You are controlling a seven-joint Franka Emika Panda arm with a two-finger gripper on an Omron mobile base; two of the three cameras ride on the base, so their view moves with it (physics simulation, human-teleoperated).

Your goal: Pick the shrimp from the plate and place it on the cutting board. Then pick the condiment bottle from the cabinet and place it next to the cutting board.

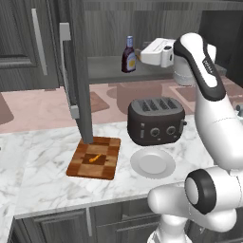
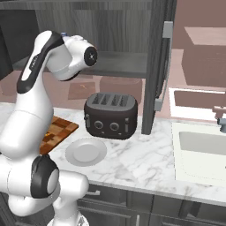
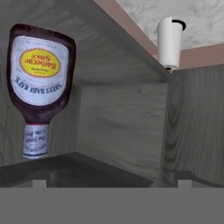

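Your gripper point(image 1: 137, 55) stands fully open, holding nothing. The condiment bottle point(image 1: 128, 55) stands upright on the cabinet point(image 1: 107, 69) shelf just beside it, apart

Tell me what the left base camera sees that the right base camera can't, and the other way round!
Left base view alone: the condiment bottle standing upright on the cabinet shelf, with the open end effector level with it and just to its right, and the shrimp lying on the cutting board.

Right base view alone: the sink set into the counter at the right.

Both: the toaster, the bare plate in front of it, part of the cutting board, the open cabinet door and the robot arm.
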